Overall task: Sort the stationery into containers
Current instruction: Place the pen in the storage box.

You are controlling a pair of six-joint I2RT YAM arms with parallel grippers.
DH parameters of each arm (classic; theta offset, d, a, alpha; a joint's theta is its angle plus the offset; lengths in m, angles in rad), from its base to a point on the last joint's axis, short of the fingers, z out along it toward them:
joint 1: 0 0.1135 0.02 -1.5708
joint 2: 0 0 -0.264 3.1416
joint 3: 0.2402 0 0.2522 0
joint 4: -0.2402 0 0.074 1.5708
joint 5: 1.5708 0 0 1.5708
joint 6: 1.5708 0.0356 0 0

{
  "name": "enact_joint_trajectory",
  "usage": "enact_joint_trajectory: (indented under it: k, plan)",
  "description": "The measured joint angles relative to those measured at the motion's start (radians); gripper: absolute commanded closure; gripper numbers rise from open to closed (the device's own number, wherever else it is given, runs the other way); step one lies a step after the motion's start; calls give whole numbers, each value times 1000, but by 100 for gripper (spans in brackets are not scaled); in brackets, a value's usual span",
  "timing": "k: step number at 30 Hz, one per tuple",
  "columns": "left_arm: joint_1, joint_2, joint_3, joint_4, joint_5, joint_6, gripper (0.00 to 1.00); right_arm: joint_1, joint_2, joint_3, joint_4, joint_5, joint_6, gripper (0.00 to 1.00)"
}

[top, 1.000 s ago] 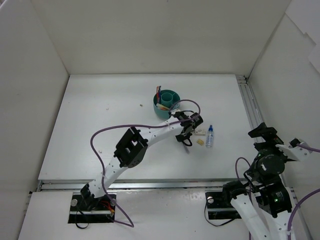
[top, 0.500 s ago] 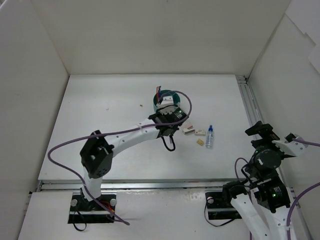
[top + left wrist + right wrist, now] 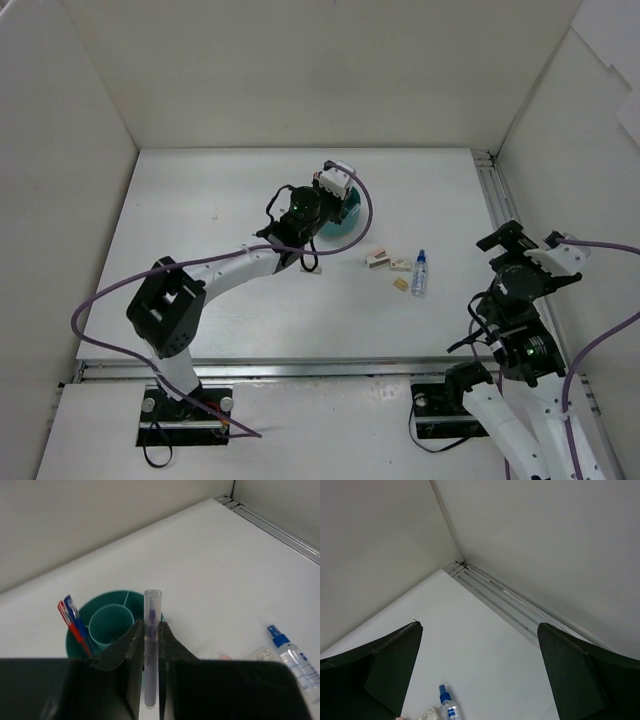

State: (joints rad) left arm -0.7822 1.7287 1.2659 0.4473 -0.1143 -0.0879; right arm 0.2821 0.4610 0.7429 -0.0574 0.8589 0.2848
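Left wrist, left tool point(image 3: 150, 628) clamping one marker point(image 3: 151, 652), two pens point(image 3: 74, 625), right tool point(image 3: 477, 675) spread

We find no text, brand or number that we can read; the bottle point(image 3: 295, 656) may carry a printed label, but it is too blurred.

Teal organizer point(image 3: 111, 627), red and blue pens point(image 3: 74, 622), clear purple-cored pen point(image 3: 151, 650), clear blue-capped bottle point(image 3: 295, 657), white table point(image 3: 215, 555).
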Motion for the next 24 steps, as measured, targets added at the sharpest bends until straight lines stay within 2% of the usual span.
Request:
enact_joint_trajectory:
  k: [5, 12, 16, 24]
  plan:
    - [95, 79, 2, 151, 277, 147, 100, 0, 76, 0, 58, 1, -44, 2]
    - [172, 153, 0, 353, 542, 145, 100, 0, 122, 0, 95, 11, -80, 2]
    - [186, 195, -1, 445, 594, 101, 100, 0, 126, 0, 111, 24, -93, 2]
    - [185, 252, -32, 544, 575, 76, 100, 0, 138, -5, 130, 29, -108, 2]
